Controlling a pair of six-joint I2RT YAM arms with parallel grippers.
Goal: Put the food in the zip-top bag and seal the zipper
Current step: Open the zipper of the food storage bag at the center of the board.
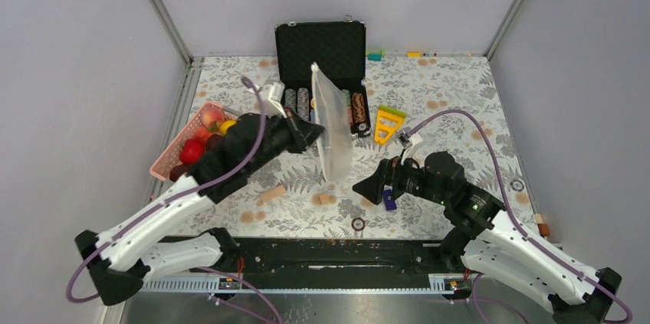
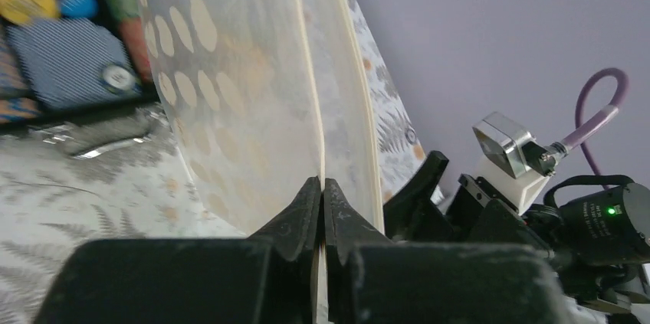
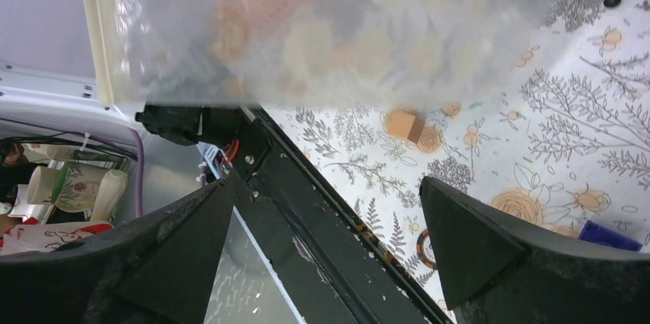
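My left gripper [image 1: 316, 134] is shut on one edge of the zip-top bag [image 1: 333, 129] and holds it upright above the table; in the left wrist view the bag [image 2: 253, 102], clear with white dots, rises from between the closed fingertips [image 2: 323, 188]. The zipper strip [image 2: 306, 71] runs up the pinched edge. My right gripper [image 1: 366, 184] is open and empty just right of the bag's lower end; in the right wrist view the bag [image 3: 345, 25] hangs above the spread fingers [image 3: 460, 224]. The food [image 1: 205, 134], red, peach and yellow toys, lies in the pink basket [image 1: 167, 159] at the left.
An open black case [image 1: 320, 52] with rows of poker chips stands at the back behind the bag. A yellow triangular toy [image 1: 389, 123] lies right of it. Tan wooden blocks [image 1: 272, 194] [image 1: 323, 198] and a loose chip [image 1: 358, 224] lie near the front rail. A purple piece [image 1: 390, 201] sits under the right gripper.
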